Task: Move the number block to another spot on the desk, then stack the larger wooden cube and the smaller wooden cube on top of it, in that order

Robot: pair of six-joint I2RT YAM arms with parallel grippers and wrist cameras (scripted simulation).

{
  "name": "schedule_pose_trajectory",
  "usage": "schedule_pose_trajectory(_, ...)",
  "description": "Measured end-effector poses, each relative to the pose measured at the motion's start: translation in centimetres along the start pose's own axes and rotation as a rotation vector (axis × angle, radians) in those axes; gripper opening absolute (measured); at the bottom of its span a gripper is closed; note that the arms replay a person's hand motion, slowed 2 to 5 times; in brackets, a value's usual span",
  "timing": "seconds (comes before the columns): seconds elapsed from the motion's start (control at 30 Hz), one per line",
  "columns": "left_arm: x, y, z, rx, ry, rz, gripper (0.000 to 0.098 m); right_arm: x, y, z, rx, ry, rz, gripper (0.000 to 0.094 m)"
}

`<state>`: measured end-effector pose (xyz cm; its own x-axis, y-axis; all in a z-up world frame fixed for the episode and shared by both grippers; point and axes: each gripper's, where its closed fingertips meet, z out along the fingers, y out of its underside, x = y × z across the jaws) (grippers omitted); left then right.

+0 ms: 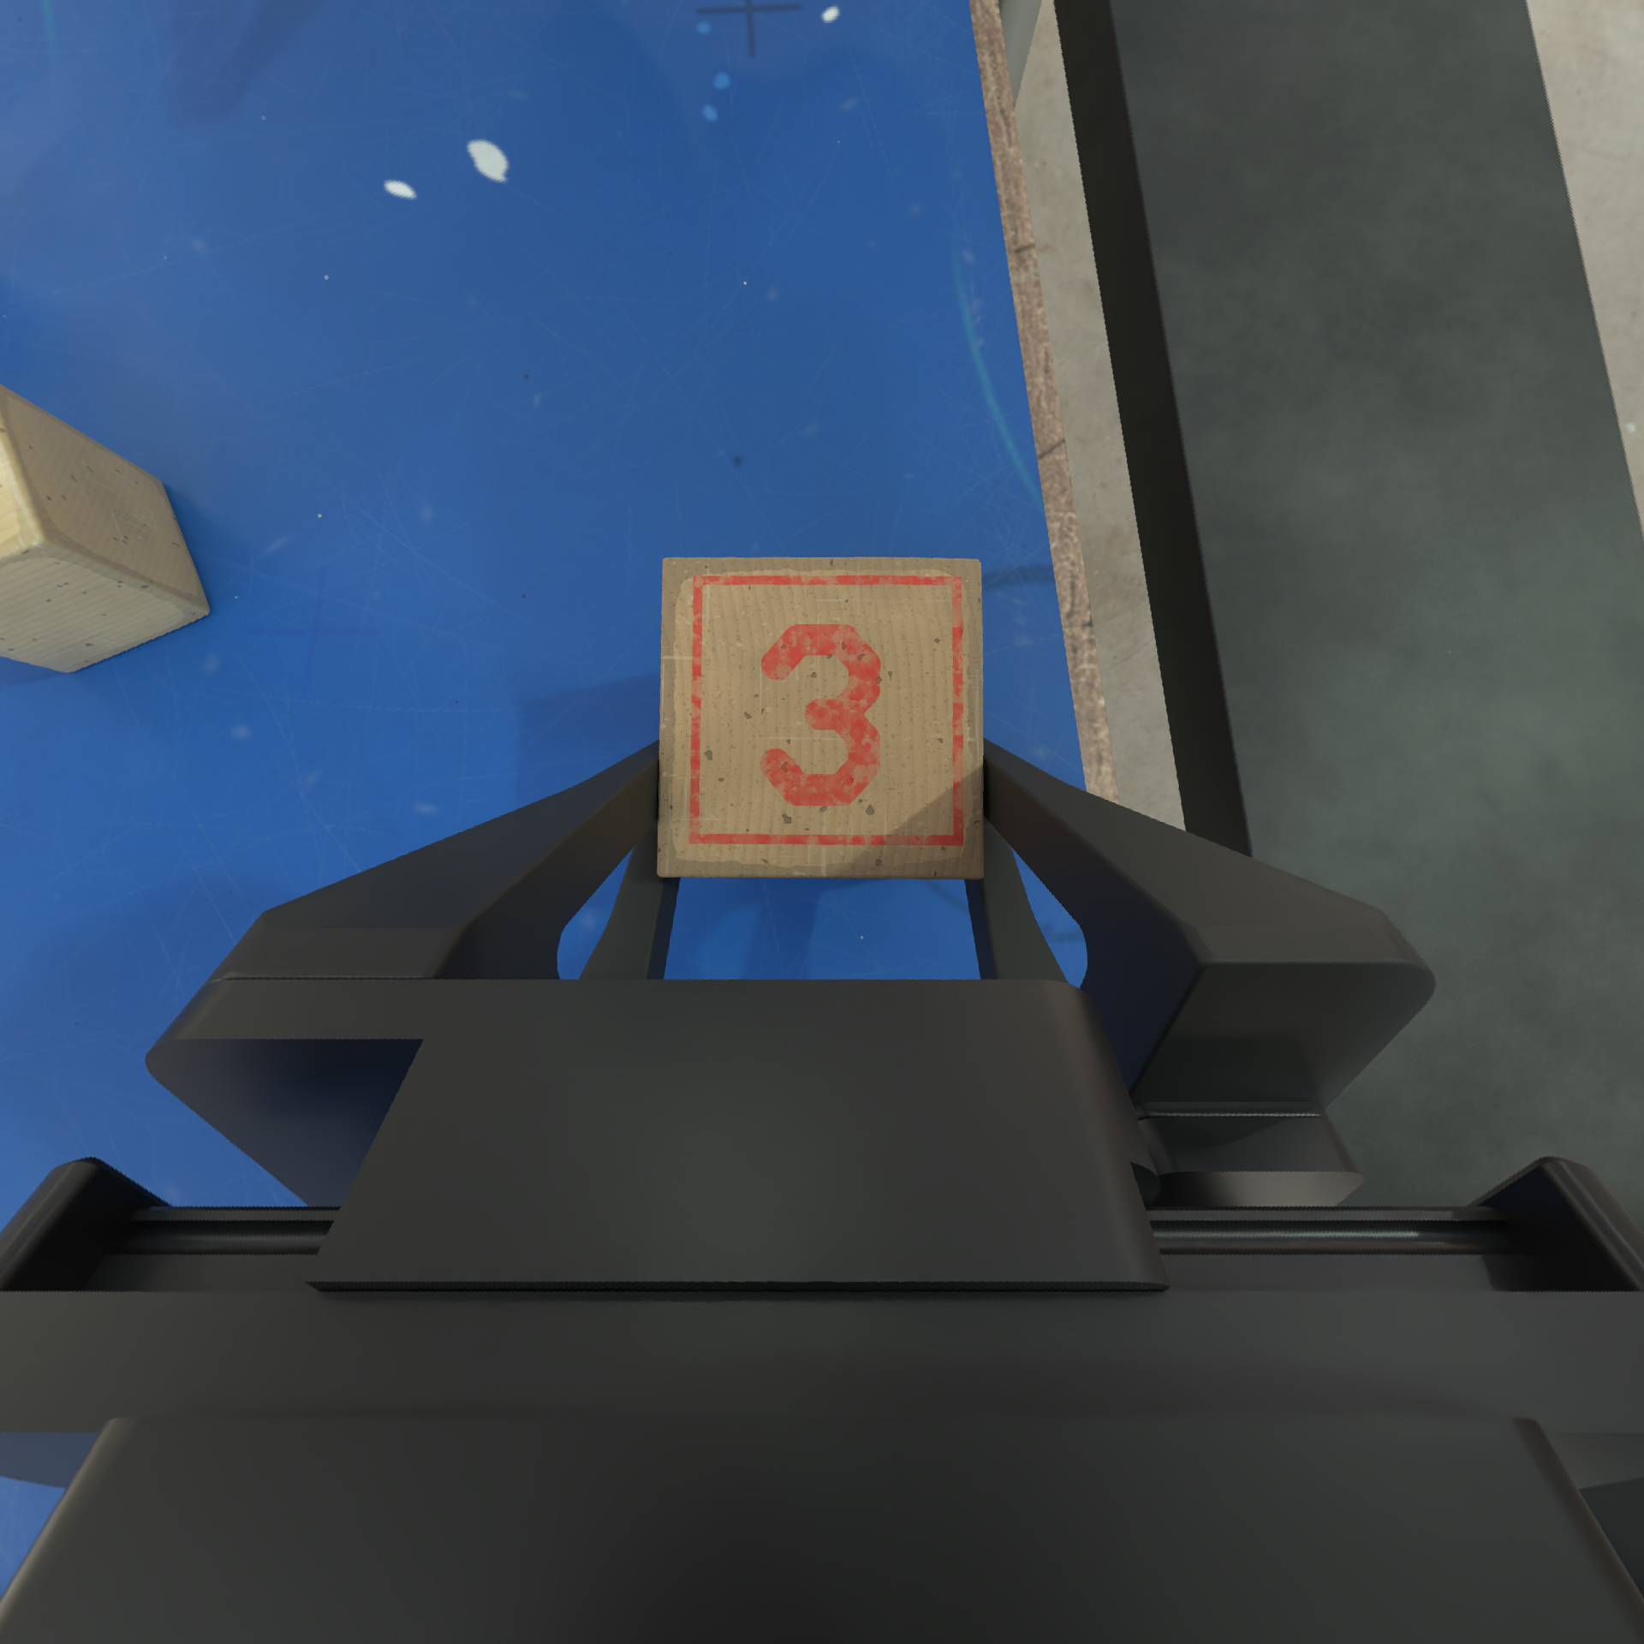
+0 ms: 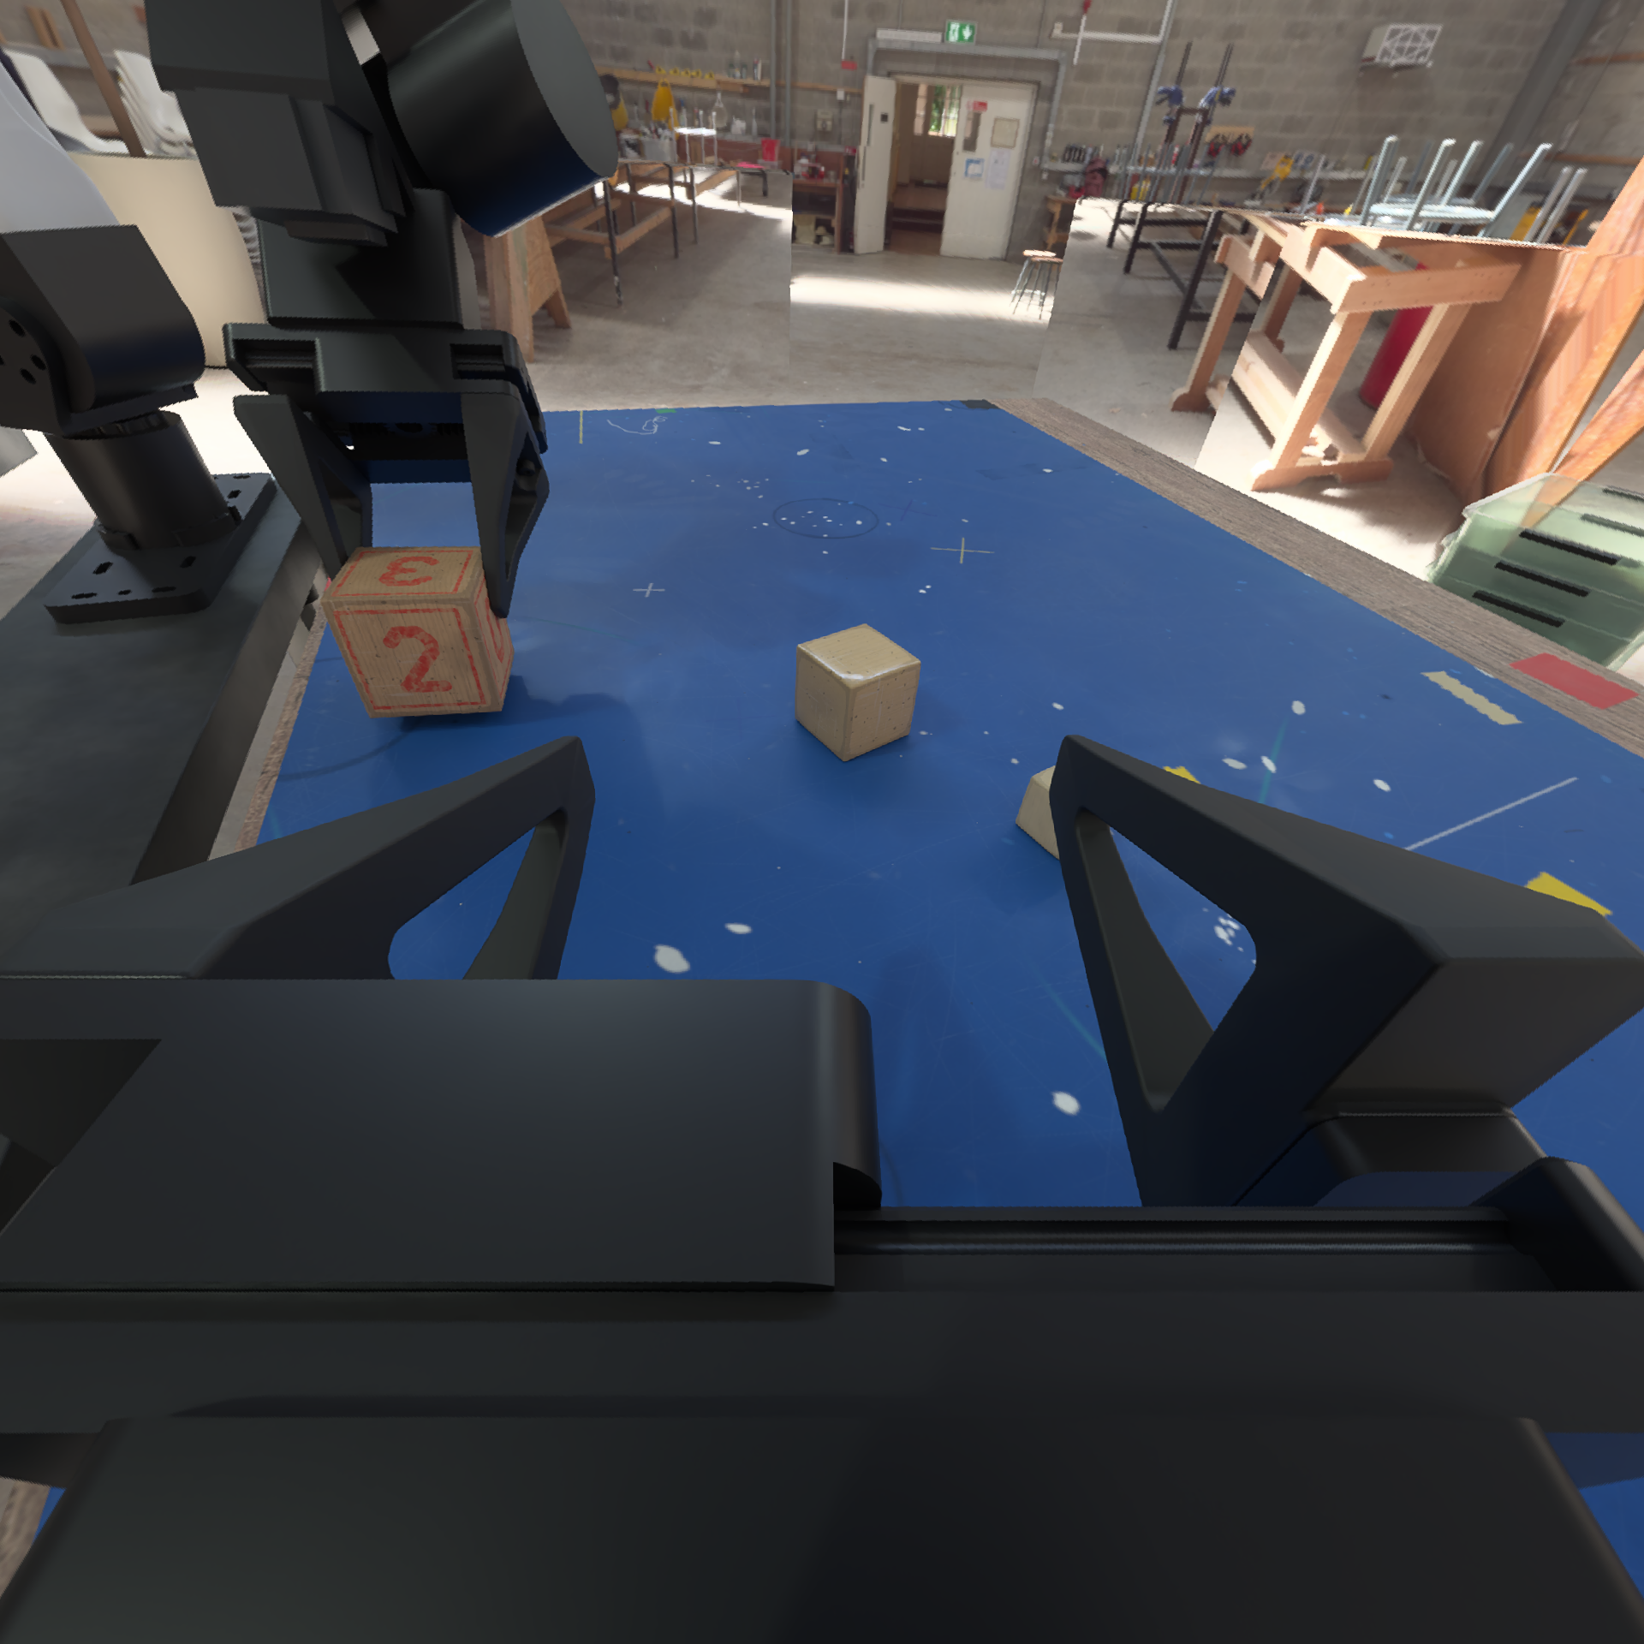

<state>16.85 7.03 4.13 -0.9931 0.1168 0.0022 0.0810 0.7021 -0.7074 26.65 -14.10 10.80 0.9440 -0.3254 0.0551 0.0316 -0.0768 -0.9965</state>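
The number block (image 1: 818, 716) is a wooden cube with red numerals and sits between my left gripper's (image 1: 820, 783) fingers, which are shut on its two sides. In the right wrist view the block (image 2: 418, 636) hangs slightly tilted in the left gripper (image 2: 418, 569), at or just above the blue desk (image 2: 801, 872) near its left edge. The larger plain wooden cube (image 2: 858, 692) stands mid-desk. The smaller cube (image 2: 1036, 809) is mostly hidden behind my right finger. My right gripper (image 2: 818, 756) is open and empty, short of both cubes. A plain cube (image 1: 80, 552) shows at the left edge.
The desk's wooden edge (image 1: 1041, 445) runs right beside the number block, with a dark platform (image 1: 1334, 534) beyond it. The left arm's base (image 2: 151, 534) stands on that platform. A green drawer unit (image 2: 1548, 569) sits off the desk's far right.
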Motion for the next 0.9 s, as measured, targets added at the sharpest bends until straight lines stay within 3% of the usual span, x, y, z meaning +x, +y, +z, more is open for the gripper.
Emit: schedule_pose_trajectory(0.9,-0.14,0.29,0.59,0.004,0.018,0.012,0.0515,0.0,0.01,0.0,0.0,0.0,0.001,0.0867)
